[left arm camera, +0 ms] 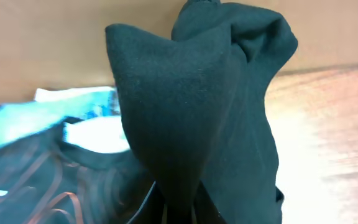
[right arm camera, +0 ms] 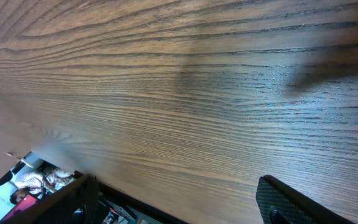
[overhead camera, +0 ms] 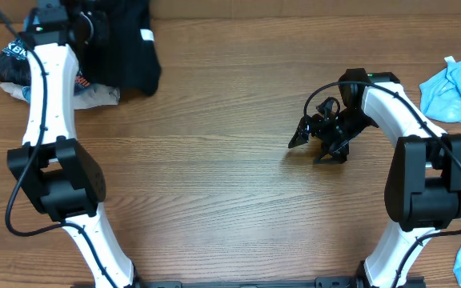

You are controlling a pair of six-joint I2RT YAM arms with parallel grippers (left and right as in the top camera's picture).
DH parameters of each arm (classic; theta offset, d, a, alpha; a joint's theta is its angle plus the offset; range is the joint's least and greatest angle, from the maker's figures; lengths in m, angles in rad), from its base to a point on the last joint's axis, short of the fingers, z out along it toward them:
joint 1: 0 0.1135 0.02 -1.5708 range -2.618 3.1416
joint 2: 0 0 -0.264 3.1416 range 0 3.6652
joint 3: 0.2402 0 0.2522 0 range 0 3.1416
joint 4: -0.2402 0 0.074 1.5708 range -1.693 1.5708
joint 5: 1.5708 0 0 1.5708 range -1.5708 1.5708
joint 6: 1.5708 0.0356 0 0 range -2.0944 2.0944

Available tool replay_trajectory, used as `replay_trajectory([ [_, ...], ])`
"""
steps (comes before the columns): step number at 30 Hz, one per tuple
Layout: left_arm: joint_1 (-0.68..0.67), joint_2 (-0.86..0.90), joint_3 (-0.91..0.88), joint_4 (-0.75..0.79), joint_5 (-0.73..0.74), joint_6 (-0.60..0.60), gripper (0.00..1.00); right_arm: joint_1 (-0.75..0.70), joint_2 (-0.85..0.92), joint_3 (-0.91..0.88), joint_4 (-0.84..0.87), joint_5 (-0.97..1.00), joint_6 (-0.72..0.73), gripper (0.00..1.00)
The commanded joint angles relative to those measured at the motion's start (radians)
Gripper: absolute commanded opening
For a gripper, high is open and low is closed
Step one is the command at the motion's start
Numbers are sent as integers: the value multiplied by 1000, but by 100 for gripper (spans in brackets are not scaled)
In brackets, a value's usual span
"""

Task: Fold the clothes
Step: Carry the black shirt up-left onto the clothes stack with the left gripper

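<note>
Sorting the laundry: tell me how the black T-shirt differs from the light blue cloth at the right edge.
Colour: the black T-shirt is black; the light blue cloth is pale blue. State: the T-shirt is pinched in the left gripper; the blue cloth lies untouched. Place: the T-shirt is far left, the blue cloth far right. Both are crumpled, unfolded fabric.

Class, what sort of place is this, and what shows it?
Likely a robot lab bench: left arm and right arm at a wooden table, with a black T-shirt and blue cloth.

Black T-shirt (left arm camera: 197, 112) of soft matt cloth, table (right arm camera: 185, 93) of grained wood, arm shells (overhead camera: 50, 96) of smooth white plastic.
</note>
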Motion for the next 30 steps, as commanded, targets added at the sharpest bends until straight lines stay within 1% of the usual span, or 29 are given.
replay_trajectory([
  [1,14,3,93,5,-5,23,4,4,-29,18,2,-8,-4,85],
  [6,37,3,133,-12,-5,29,4,4,-29,18,2,-8,-4,85],
  [22,159,12,133,-13,-3,10,4,4,-29,18,-3,-8,0,85],
  [27,190,49,132,2,3,10,5,4,-29,18,-14,-8,0,84],
  [30,206,108,132,39,-9,10,5,4,-29,18,-25,-8,-1,84],
])
